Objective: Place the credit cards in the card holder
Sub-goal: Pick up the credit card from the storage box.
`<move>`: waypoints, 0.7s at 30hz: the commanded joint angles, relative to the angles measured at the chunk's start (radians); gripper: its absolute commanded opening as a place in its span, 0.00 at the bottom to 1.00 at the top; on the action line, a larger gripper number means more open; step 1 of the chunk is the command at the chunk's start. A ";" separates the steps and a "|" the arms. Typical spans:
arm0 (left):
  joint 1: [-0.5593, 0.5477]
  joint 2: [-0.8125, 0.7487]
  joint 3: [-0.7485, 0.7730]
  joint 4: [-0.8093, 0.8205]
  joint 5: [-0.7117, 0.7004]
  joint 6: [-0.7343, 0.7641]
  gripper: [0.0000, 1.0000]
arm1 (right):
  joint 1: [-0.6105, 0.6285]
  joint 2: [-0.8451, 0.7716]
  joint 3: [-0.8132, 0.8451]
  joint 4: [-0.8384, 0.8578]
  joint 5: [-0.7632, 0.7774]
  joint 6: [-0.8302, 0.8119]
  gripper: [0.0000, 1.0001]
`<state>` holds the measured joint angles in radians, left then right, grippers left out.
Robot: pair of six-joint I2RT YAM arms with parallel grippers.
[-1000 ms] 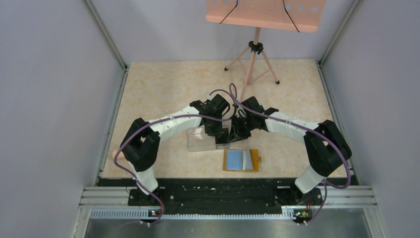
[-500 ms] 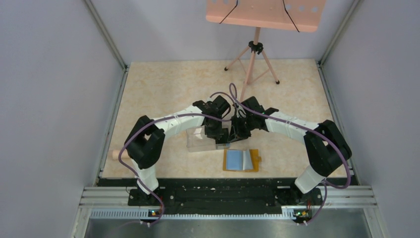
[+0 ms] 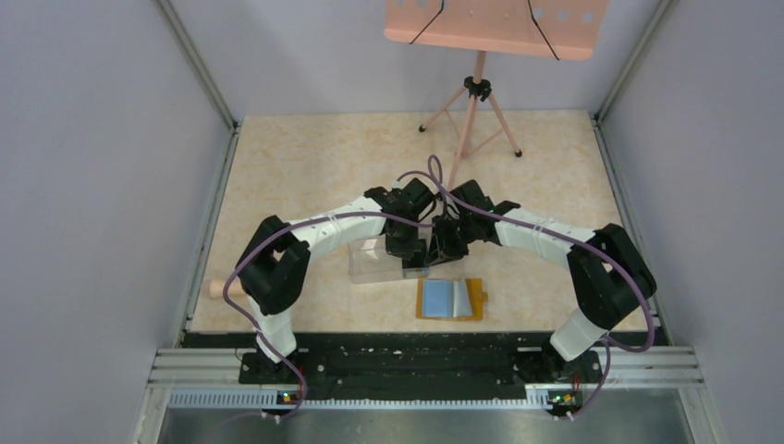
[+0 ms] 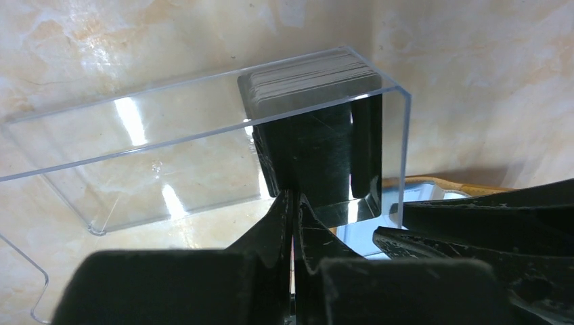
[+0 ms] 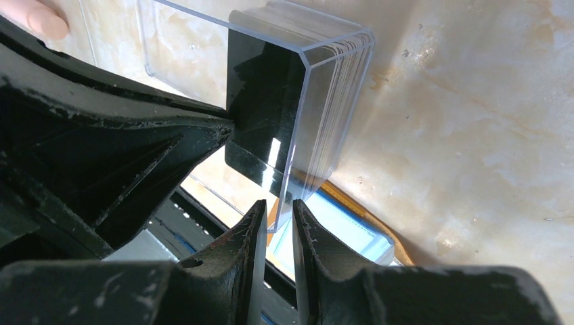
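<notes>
Left fingers (image 3: 409, 252) and right fingers (image 3: 445, 250) meet at the right end of a clear box (image 3: 374, 262) on the counter (image 3: 314, 157) in the top view. The card holder (image 3: 450, 299) lies open just nearer the arm bases, blue-grey pockets up.

From the left wrist, the left fingers are pressed together, tips against the dark credit cards (image 4: 311, 74), which stand as 1 stack at the box's end. Whether a card is pinched I cannot tell.

From the right wrist, the 2 right fingers clamp the box's clear end wall.
</notes>
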<state>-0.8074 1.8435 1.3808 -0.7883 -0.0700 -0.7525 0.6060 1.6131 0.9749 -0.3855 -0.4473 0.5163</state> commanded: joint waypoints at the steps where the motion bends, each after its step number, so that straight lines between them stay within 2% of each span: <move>1: -0.016 -0.024 0.049 0.012 -0.011 0.004 0.00 | 0.012 0.001 0.004 0.017 -0.017 -0.010 0.20; 8: -0.018 -0.045 0.050 0.009 -0.031 0.008 0.00 | 0.013 0.003 0.006 0.016 -0.018 -0.010 0.20; 9: -0.019 -0.042 0.051 0.001 -0.037 0.006 0.02 | 0.013 0.002 0.006 0.016 -0.018 -0.010 0.20; 15: -0.009 -0.055 -0.001 0.001 -0.048 -0.016 0.30 | 0.013 0.003 0.006 0.016 -0.019 -0.009 0.20; 21: 0.019 -0.061 -0.074 0.064 0.007 -0.034 0.33 | 0.013 0.005 0.008 0.016 -0.021 -0.013 0.20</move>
<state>-0.8062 1.8275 1.3468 -0.7738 -0.0879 -0.7658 0.6060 1.6131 0.9749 -0.3855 -0.4473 0.5159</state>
